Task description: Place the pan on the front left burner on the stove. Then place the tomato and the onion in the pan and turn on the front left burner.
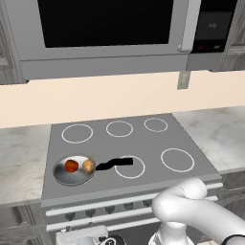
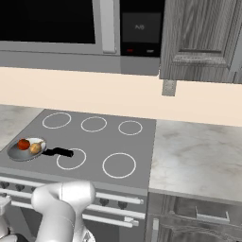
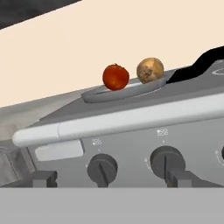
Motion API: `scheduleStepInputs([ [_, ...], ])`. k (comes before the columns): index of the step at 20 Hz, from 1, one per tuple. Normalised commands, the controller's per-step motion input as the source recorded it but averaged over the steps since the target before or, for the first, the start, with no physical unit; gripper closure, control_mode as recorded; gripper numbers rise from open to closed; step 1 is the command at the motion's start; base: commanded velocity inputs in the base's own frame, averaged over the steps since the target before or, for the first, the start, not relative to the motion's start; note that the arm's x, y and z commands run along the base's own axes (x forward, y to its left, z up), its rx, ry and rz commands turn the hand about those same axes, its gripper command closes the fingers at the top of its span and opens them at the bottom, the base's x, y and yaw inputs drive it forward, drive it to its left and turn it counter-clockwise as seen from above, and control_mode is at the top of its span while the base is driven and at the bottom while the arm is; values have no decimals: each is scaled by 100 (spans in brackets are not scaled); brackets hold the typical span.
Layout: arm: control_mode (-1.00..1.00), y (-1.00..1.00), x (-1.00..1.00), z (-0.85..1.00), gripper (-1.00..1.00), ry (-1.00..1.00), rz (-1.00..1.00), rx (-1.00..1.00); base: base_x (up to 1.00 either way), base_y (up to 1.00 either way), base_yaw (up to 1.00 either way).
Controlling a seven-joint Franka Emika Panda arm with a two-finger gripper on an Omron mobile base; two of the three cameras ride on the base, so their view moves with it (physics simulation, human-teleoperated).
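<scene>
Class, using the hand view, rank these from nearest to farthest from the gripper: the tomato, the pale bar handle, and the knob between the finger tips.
1. The knob, low between the open gripper tips.
2. The pale bar handle, above the knob row.
3. The tomato, up in the pan beside the onion.

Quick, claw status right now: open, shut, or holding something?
Claw: open, holding nothing, low in front of the stove knobs.
</scene>
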Motion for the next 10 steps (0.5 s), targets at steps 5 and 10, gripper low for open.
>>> scheduleStepInputs([
  [5, -100, 2, 7, -22, -100, 6, 3, 0, 0, 0, 0],
  [10, -100, 14, 0, -11, -100, 2, 5, 0, 0, 0, 0],
])
